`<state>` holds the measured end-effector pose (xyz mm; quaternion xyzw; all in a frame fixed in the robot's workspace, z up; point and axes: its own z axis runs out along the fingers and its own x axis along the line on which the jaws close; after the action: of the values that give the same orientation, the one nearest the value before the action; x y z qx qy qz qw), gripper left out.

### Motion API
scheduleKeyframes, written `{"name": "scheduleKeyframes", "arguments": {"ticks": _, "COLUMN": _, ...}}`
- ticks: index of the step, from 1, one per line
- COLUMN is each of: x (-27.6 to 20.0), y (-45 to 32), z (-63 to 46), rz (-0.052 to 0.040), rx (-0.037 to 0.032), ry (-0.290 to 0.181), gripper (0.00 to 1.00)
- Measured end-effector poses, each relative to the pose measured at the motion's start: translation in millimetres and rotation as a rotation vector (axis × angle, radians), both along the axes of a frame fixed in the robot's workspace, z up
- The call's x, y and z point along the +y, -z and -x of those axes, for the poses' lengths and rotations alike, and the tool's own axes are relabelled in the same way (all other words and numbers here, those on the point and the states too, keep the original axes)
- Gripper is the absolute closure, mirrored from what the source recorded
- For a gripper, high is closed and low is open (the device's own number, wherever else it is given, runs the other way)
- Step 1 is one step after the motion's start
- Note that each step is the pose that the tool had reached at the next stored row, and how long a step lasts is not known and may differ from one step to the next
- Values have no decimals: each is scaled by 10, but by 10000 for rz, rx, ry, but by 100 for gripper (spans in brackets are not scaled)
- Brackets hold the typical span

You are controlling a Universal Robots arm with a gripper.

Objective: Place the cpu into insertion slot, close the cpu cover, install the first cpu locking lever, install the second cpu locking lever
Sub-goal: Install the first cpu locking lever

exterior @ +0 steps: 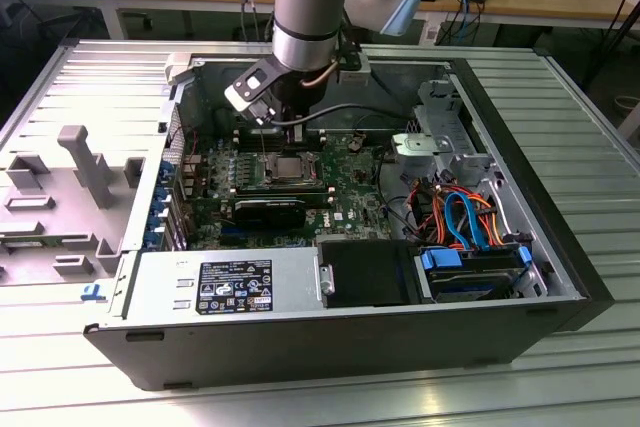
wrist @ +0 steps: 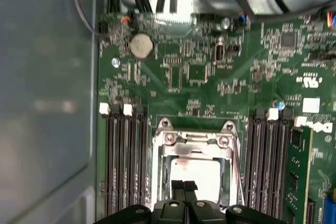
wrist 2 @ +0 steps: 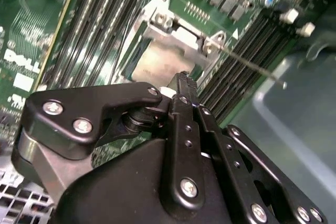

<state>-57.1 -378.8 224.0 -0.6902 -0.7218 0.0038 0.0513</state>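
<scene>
- The black body of the claw [wrist: 184,185] blocks the near edge of the insertion slot [wrist 2: 155,9] in both wrist views, so that side of the socket is hidden.
- In the exterior view the claw's tips show below the arm [exterior: 305,7] and a grey block on its wrist. Where they meet the board cannot be made out from there.
- The cpu [wrist: 195,174] lies flat inside the insertion slot, its dull silver top showing. Part of it is cut off behind the claw.
- The cpu cover [wrist: 195,149] appears to lie down over the socket, with the cpu seen through its window. Whether it sits fully flush is hard to tell.
- A thin lever rod [wrist 2: 252,66] runs out from a corner of the socket over the memory slots [wrist: 126,166]. Its far end blurs out.
- The claw's two fingertips are pressed together with nothing between them. They sit right at the cpu's near edge, and actual contact cannot be told.
- The open computer case [exterior: 300,342] rests on a ribbed metal surface [exterior: 560,387].
</scene>
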Motion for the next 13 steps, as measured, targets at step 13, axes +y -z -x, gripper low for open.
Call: {"name": "scheduleKeyframes", "arguments": {"ticks": 13, "x": -26, "y": 167, "z": 147, "rz": 0, "rx": 1, "ry": -22, "gripper": 89}}
